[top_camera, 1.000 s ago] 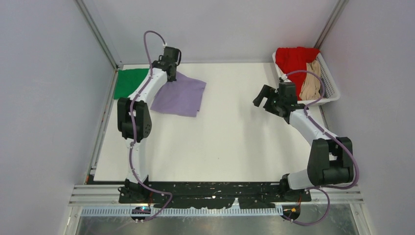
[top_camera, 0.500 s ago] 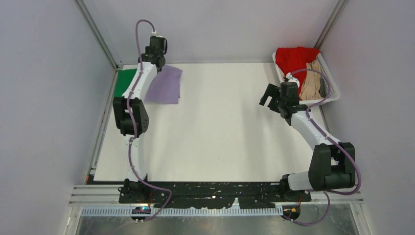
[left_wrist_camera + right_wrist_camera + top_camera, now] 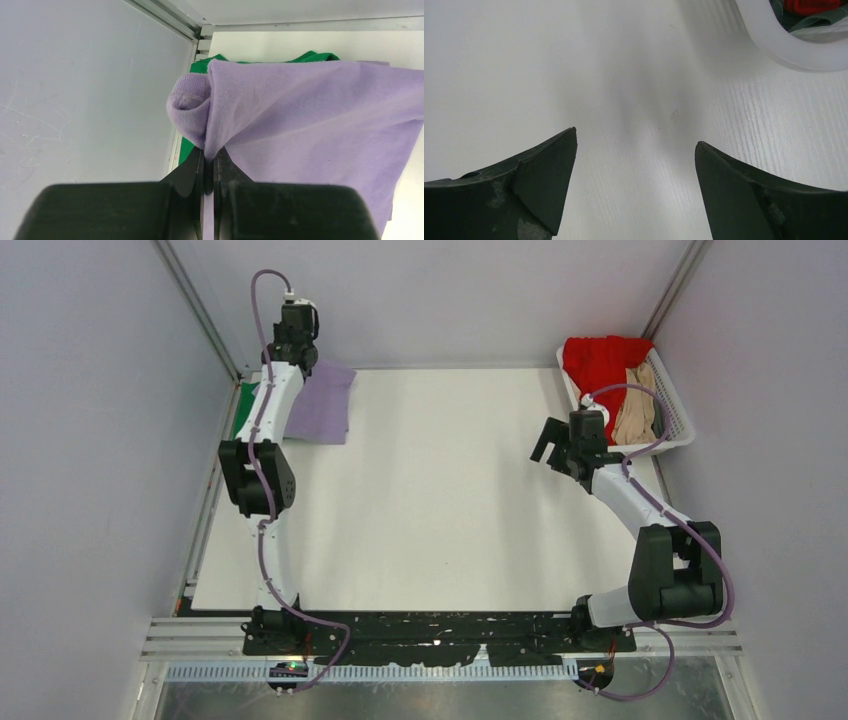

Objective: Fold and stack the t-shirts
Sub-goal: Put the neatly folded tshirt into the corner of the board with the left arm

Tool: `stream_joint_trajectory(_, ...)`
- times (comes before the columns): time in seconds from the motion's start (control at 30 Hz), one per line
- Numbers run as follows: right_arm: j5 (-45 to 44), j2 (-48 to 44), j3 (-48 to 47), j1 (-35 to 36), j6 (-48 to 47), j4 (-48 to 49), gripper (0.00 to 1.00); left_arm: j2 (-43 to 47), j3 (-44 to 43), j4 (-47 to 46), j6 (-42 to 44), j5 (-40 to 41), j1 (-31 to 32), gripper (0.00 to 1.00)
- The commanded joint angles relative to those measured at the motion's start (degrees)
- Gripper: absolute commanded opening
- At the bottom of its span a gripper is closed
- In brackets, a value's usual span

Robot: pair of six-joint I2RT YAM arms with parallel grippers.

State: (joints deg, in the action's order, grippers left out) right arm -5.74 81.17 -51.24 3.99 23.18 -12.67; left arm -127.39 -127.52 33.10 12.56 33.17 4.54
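My left gripper is shut on the folded lavender t-shirt at the table's far left corner; the wrist view shows its jaws pinching a bunched edge of the lavender cloth. The green t-shirt lies under it, mostly covered, with a strip showing in the wrist view. My right gripper is open and empty above bare table, left of the basket. A red t-shirt and a tan one lie in the basket.
The white slatted basket stands at the far right; its rim shows in the right wrist view. Grey walls and aluminium posts close in the table at the back and sides.
My left gripper has carried the lavender t-shirt left and back, over the green one, which is now mostly covered. My right gripper has shifted slightly toward the basket, still open.
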Motion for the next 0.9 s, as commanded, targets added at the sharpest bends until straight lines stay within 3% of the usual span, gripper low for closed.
stream_joint_trajectory(0.0,-2.95,-0.15,-2.70,-0.14,-0.78,0.24,0.95,3.99,-3.30,-4.90,1.75,1.42,-1.92,0.00)
stream_joint_trajectory(0.87,-5.22,0.77,-3.74,-0.17,-1.17,-1.75,0.95,-3.89,-7.14,-6.96,-5.87,-7.80,-10.68,0.00)
